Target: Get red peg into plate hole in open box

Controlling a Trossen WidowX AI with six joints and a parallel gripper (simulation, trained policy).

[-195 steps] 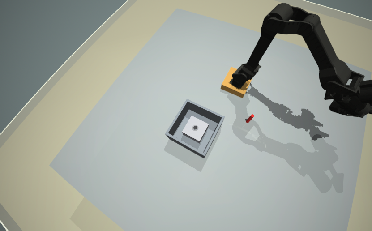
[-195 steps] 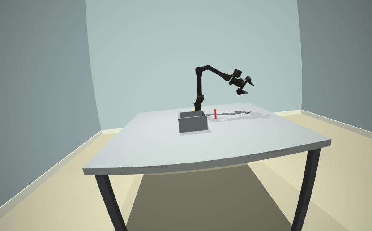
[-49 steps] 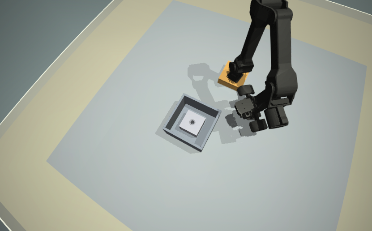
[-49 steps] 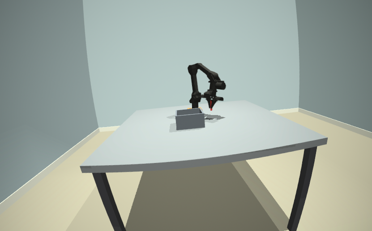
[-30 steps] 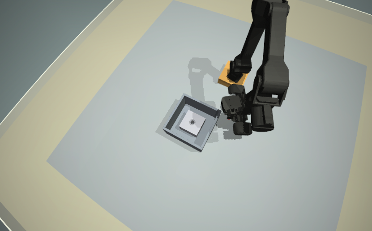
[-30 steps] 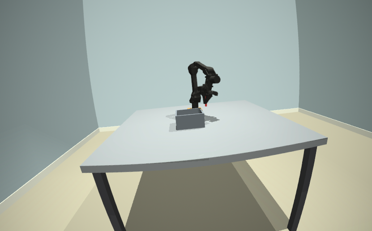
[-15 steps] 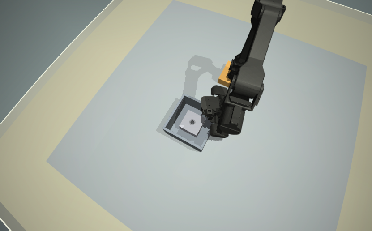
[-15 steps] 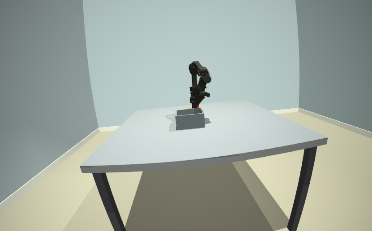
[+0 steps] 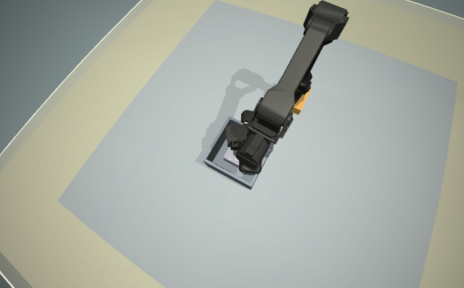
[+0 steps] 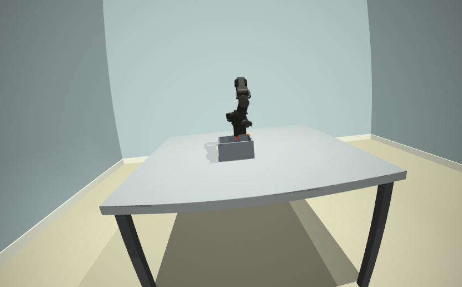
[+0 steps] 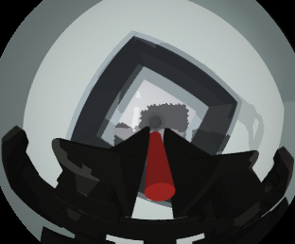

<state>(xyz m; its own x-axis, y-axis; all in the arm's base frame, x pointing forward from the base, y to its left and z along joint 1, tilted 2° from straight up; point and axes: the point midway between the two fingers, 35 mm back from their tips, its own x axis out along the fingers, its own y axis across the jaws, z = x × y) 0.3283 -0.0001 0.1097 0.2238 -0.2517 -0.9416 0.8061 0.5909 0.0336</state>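
Note:
The red peg (image 10: 237, 138) (image 11: 159, 165) is held between the fingers of my gripper (image 10: 237, 134) (image 11: 156, 131), which is shut on it. The grey open box (image 9: 226, 174) (image 10: 236, 152) (image 11: 183, 71) stands below, with the gripper over it. The pale plate (image 9: 229, 156) (image 11: 147, 94) lies on the box bottom. Its round hole (image 11: 155, 121) shows just beyond the peg's far end in the wrist view. In the exterior view the peg's lower part shows near rim height, and its tip is hidden by the front wall. In the top view the arm hides the peg and the hole.
An orange block (image 9: 301, 103) lies at the arm's base, mostly hidden by the arm. The box walls rise around the plate on all sides. The arm's shadow falls on the table beside the box and partly over the plate.

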